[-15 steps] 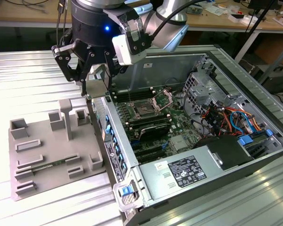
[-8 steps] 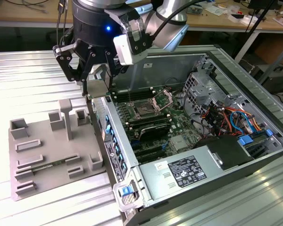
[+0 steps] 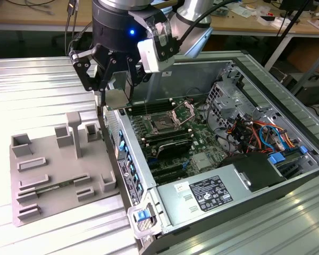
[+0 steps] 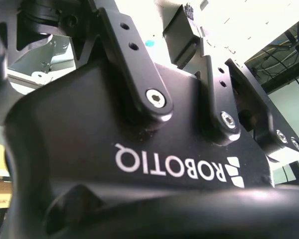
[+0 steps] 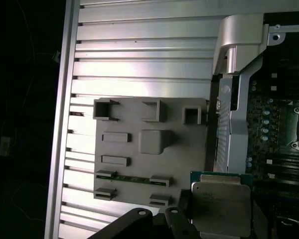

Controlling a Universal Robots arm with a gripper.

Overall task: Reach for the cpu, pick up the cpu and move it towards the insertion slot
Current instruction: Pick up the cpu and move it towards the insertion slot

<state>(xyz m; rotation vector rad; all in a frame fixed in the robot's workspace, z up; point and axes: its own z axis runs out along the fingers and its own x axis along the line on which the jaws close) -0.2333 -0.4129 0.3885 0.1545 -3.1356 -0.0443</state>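
Lab: cluttered workbenches behind aluminium table.

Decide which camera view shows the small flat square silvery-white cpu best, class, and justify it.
The first wrist view: the small flat square silvery-white cpu faces the camera, its metal top and green edge plain, held at the gripper. In the exterior view the cpu is a pale square between the fingers. The second wrist view gives the gripper's black body.

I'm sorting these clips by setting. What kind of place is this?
Probably a robotics lab or workshop: an open computer case lies on a ribbed metal table, beside a grey fixture plate, with cluttered workbenches behind.
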